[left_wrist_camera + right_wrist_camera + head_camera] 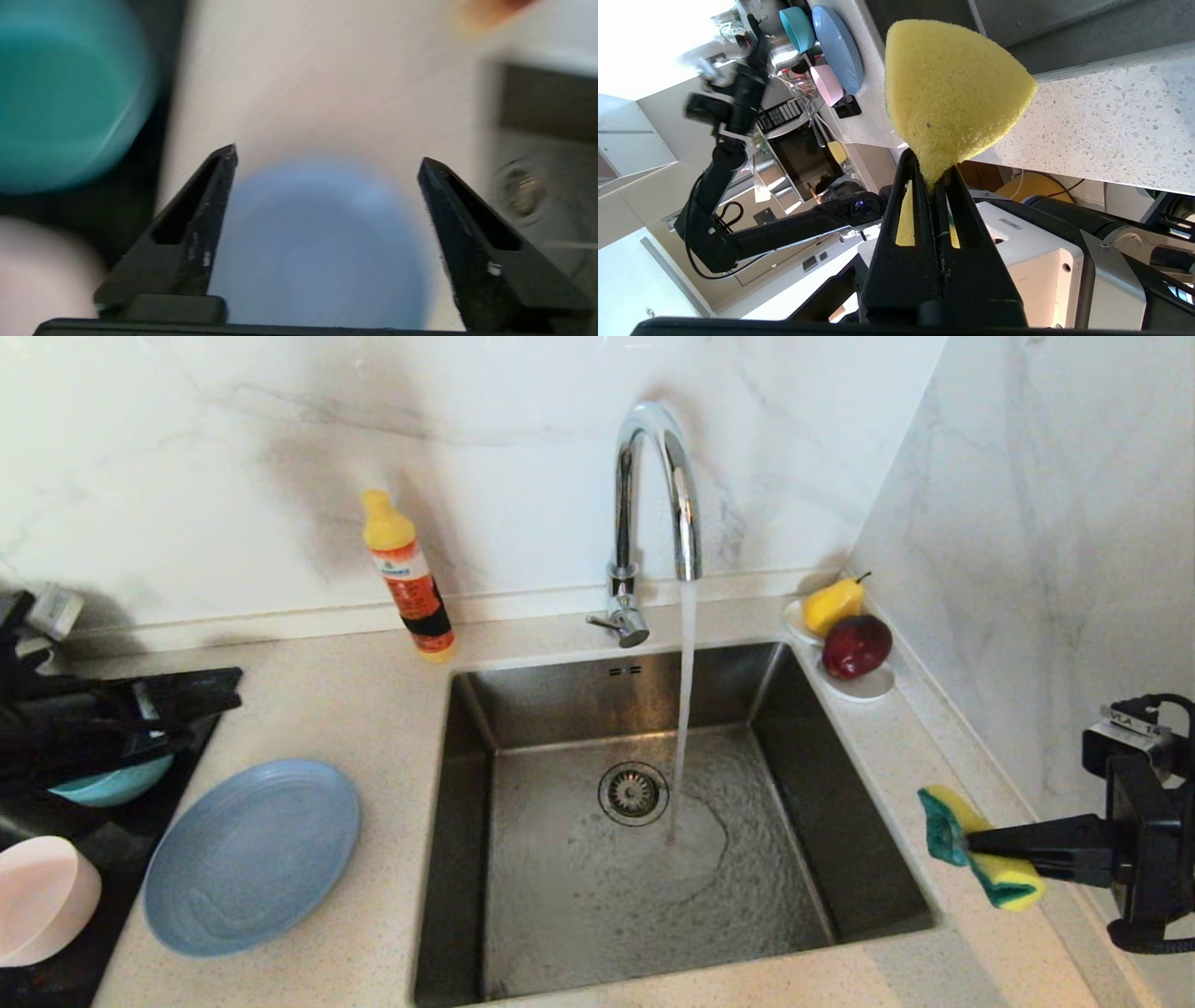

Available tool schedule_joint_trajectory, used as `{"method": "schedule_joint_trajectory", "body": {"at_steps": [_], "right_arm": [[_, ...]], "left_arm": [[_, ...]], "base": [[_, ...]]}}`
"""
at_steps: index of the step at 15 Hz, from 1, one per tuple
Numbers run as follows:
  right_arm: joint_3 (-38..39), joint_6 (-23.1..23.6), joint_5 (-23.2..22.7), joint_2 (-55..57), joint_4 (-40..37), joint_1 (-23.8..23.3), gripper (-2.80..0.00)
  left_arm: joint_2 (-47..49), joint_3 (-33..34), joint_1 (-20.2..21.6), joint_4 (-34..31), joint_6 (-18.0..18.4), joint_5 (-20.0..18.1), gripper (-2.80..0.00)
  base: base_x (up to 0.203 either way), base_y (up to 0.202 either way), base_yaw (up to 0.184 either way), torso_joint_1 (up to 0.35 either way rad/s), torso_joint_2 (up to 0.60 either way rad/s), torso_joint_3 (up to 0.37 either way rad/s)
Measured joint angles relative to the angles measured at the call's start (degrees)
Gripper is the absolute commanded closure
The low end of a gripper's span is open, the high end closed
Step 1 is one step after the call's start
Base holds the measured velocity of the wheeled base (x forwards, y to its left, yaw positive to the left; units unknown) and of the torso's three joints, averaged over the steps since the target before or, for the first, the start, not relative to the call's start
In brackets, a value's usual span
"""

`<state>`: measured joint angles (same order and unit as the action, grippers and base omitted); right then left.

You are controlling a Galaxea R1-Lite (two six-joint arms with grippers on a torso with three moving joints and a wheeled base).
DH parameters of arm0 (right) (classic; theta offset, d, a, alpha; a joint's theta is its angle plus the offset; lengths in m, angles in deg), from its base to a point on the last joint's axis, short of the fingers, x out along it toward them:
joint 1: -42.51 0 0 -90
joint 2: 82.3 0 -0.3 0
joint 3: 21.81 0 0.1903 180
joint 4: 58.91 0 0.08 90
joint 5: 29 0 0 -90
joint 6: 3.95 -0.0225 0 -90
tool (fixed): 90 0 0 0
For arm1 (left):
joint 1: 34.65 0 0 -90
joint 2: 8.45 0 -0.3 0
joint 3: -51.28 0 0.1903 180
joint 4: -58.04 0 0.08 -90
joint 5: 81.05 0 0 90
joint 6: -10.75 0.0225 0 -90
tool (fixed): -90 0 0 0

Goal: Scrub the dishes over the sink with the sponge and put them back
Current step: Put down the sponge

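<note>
The slate-blue plate [252,854] lies flat on the counter left of the sink [812,784]. Beside it, on a black mat, stand the teal bowl [112,786] and the pale pink bowl [42,896]. My left gripper [327,154] hovers open and empty over the plate [322,247], with the teal bowl [60,98] off to one side. In the head view it hangs over the teal bowl at the far left [140,728]. My right gripper [971,845] is shut on the narrow middle of the sponge [1013,877], held above the counter right of the sink. The sponge's yellow foam [952,88] fans out beyond the fingertips.
Water runs from the curved chrome tap [653,476] into the basin near the drain [633,793]. An orange dish-soap bottle [408,577] stands behind the sink on the left. A white saucer [868,686] with a pear [834,604] and an apple [856,646] sits at the back right corner.
</note>
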<state>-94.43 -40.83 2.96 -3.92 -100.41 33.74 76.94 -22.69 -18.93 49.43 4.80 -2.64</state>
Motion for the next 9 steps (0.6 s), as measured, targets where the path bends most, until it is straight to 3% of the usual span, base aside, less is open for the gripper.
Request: {"method": "schedule_joint_trajectory", "body": {"at_steps": [4,9], "right_arm": [[-0.09,-0.04,0.3,-0.02,0.49,-0.68,0.0],[0.43,3.4,0.32,1.42,0.33,-4.47,0.0]], "left_arm": [[-7.07,0.82,-11.83,4.63,3.13,4.74,-2.8],[-27.02,10.43,-17.05,3.8,7.63,9.81,-2.8]], "base": [[0.0,0.0,0.0,0.0,0.0,0.0],[0.0,0.0,0.0,0.0,0.0,0.0]]}}
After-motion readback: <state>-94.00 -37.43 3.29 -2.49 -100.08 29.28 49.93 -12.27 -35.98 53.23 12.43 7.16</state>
